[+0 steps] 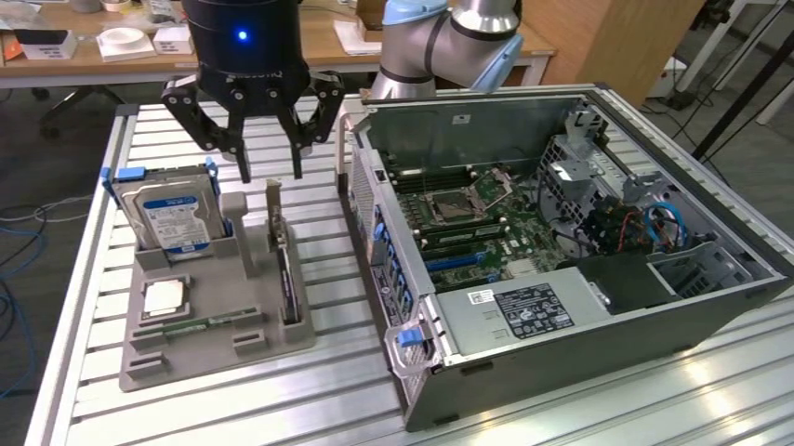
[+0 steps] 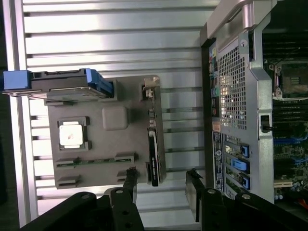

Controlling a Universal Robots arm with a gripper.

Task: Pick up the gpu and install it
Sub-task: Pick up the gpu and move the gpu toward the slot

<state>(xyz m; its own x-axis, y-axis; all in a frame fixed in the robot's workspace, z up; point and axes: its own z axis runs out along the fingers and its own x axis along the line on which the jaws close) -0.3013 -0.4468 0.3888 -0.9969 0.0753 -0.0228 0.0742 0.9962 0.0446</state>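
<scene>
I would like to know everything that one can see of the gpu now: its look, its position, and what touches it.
The gpu is a thin, flat, dark circuit card with a silvery bracket at one end. It stands on its long edge in a narrow slot of the grey tray, on the side nearest the computer case. Only the tray touches it. The open gripper hangs above the tray, apart from it.
</scene>
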